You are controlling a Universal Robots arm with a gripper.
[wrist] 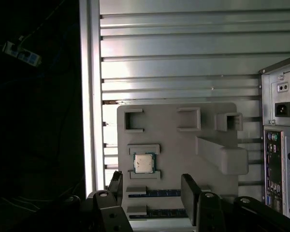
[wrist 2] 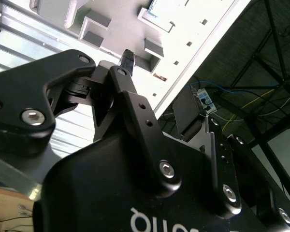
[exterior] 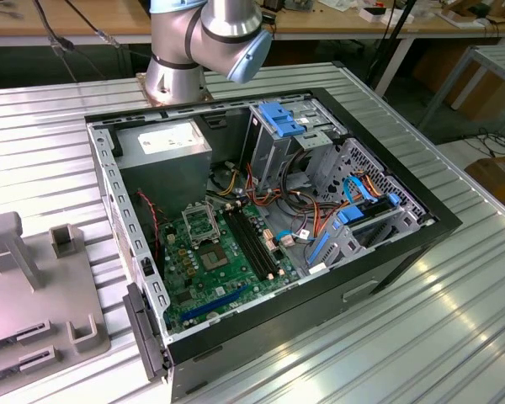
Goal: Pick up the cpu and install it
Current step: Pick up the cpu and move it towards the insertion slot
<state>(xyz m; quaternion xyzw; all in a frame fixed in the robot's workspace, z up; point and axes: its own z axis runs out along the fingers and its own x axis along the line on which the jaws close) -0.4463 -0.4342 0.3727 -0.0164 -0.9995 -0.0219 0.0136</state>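
Gripper (wrist: 152,189): black body nearest the lens in both wrist views; jaws spread wide, released, w/ nothing gripped.
Fingers (wrist: 189,191): two dark pads w/ a broad gap betw. them; the first wrist view showed them apart from the cpu, touching no part.
Cpu (wrist: 144,163): small flat square chip, dull grey metal top w/ a thin green edge; lay flat in a nest on the grey fixture, betw. two raised bars, and appeared in the gap betw. the fingers, beyond them.
Fixture (wrist: 176,140): grey moulded plate w/ several bracket-shaped holders and one upright post; rested on the table, just beside the PC case.
Table (wrist: 183,63): ribbed bright metal top, carrying fixture and case.
PC case (exterior: 404,252): black tower laid on its side, side panel off, interior exposed.
Motherboard (exterior: 204,278): green, on the case floor; long black memory slots (exterior: 252,244) ran just beside the socket.
Socket (exterior: 199,224): shiny metal frame on the board; whether it was shut or raised could not be told.
Arm base (exterior: 178,71): grey-and-blue joint mounted on the table behind the case.
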